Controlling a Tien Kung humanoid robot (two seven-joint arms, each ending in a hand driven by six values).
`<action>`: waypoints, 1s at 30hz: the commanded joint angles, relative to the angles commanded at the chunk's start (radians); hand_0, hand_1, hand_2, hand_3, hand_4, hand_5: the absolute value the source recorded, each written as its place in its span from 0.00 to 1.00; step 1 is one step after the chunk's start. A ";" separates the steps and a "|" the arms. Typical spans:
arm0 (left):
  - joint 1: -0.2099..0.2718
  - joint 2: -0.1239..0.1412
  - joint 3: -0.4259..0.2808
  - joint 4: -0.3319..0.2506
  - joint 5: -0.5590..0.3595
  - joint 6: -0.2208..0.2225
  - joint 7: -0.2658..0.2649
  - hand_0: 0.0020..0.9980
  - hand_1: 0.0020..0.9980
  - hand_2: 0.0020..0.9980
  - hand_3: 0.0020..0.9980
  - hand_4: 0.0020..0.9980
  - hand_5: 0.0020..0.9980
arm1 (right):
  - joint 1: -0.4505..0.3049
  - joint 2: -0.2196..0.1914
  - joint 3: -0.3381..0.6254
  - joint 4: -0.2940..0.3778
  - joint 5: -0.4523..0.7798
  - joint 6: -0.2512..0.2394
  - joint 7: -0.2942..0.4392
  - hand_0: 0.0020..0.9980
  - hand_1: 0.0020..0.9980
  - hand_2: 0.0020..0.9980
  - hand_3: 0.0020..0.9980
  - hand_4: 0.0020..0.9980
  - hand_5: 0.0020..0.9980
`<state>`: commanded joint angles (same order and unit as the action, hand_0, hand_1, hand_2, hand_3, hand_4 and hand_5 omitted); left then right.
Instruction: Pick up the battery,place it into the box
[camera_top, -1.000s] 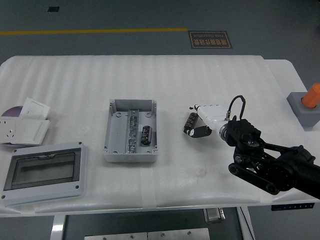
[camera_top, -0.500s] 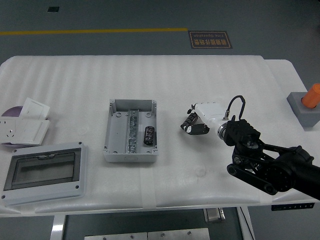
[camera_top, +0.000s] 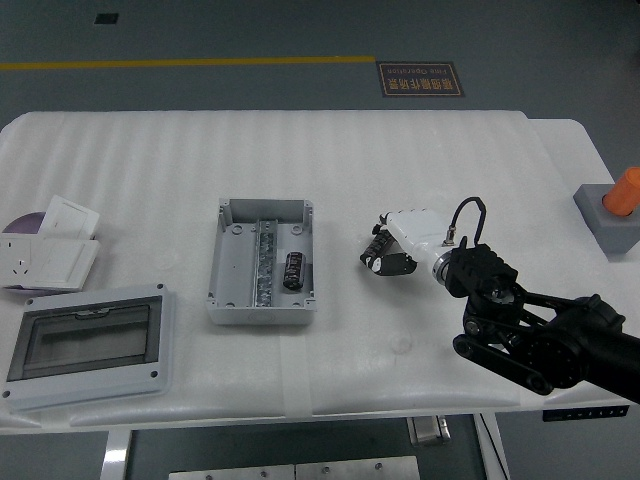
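The black cylindrical battery (camera_top: 293, 270) lies inside the open grey box (camera_top: 228, 290), right of its central metal rail, near the right wall. My right hand (camera_top: 383, 254), white-backed with black fingers (camera_top: 378, 249), hovers over the table right of the box, about a hand's width from it. Its fingers are loosely bent and hold another black battery. The black right arm (camera_top: 540, 335) comes in from the lower right. The left arm is out of view.
A grey lid with a clear window (camera_top: 87, 343) lies at the front left. White socket plates (camera_top: 45, 258) and a purple disc (camera_top: 20, 224) lie at the left edge. A grey block with an orange cylinder (camera_top: 615, 208) stands at the right edge.
The battery has shifted slightly inside the box and settled. My right hand has stayed right of the box, holding another battery, its fingers curling in a little.
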<state>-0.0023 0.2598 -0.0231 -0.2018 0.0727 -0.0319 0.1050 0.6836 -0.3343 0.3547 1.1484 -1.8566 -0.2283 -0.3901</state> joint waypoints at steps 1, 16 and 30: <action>0.000 0.000 0.000 0.000 0.000 0.000 0.000 0.62 0.64 0.52 0.56 0.58 0.36 | -0.001 -0.003 0.006 0.012 0.000 -0.002 0.000 0.62 0.59 0.55 0.68 0.60 0.41; 0.005 0.000 0.022 0.002 -0.013 -0.003 0.002 0.62 0.64 0.52 0.56 0.60 0.38 | -0.009 -0.008 0.080 0.308 0.159 -0.087 0.091 0.62 0.59 0.55 0.69 0.60 0.41; 0.007 0.000 0.012 0.002 0.011 -0.011 0.013 0.62 0.64 0.52 0.56 0.61 0.39 | 0.035 0.045 -0.044 0.247 0.257 -0.062 0.140 1.00 1.00 1.00 1.00 0.79 0.31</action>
<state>0.0047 0.2596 -0.0113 -0.1994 0.0840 -0.0427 0.1184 0.7186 -0.2888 0.3109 1.3950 -1.5995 -0.2901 -0.2496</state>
